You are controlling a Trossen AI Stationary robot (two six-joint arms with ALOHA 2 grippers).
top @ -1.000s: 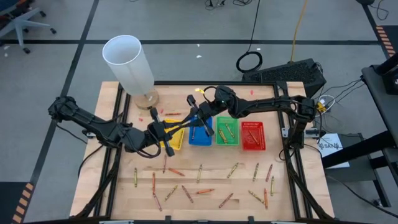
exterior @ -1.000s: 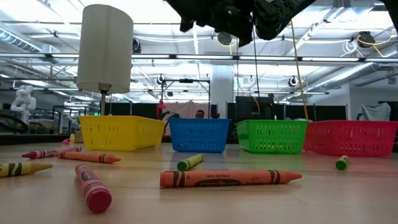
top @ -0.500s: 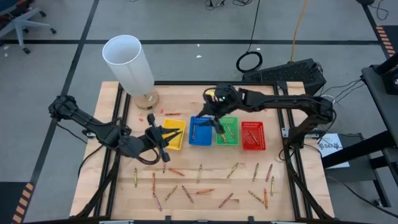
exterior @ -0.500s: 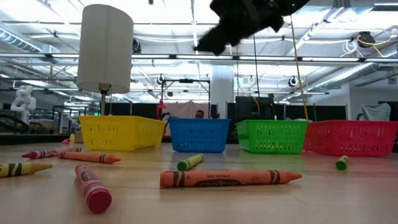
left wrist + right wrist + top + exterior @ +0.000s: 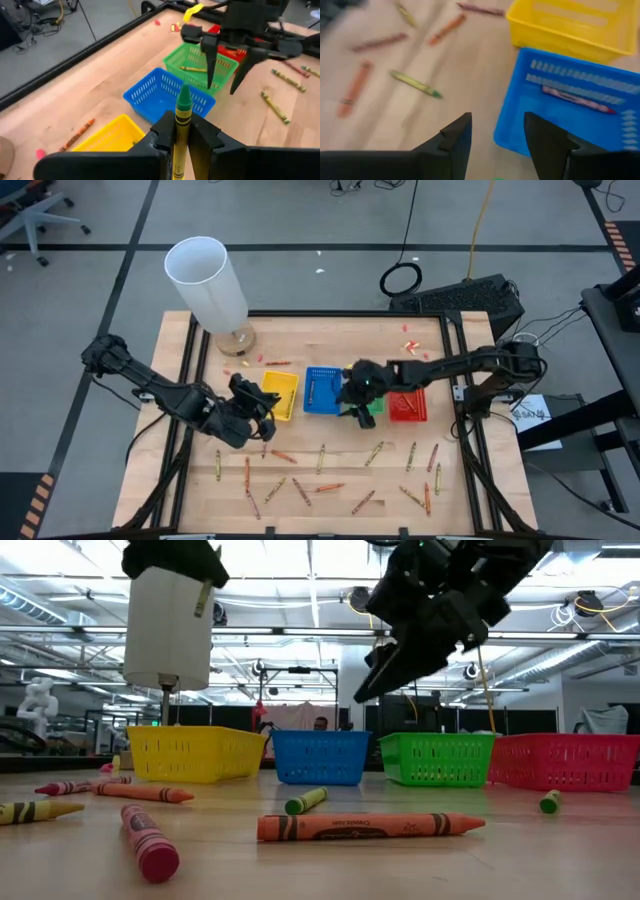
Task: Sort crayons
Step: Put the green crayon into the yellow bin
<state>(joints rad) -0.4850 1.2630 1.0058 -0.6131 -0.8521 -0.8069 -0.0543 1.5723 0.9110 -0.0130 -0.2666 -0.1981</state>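
We see the left gripper [image 5: 182, 137] pinching a green crayon [image 5: 182, 116] upright near the yellow tray [image 5: 280, 394]; right gripper [image 5: 358, 406] spread, empty, over the green tray [image 5: 200, 62].

— Where do the trays [image 5: 308, 390] stand?
— Four in a row across the middle of the bench [image 5: 330, 340]. The tall cylinder [image 5: 205, 280] stands behind them, at the back left corner.
— And the crayons [image 5: 330, 488]?
— Most lie loose in front of the row, a few inside the trays. The left tool [image 5: 262, 415] is by the leftmost tray, the right tool [image 5: 362, 408] over the third.
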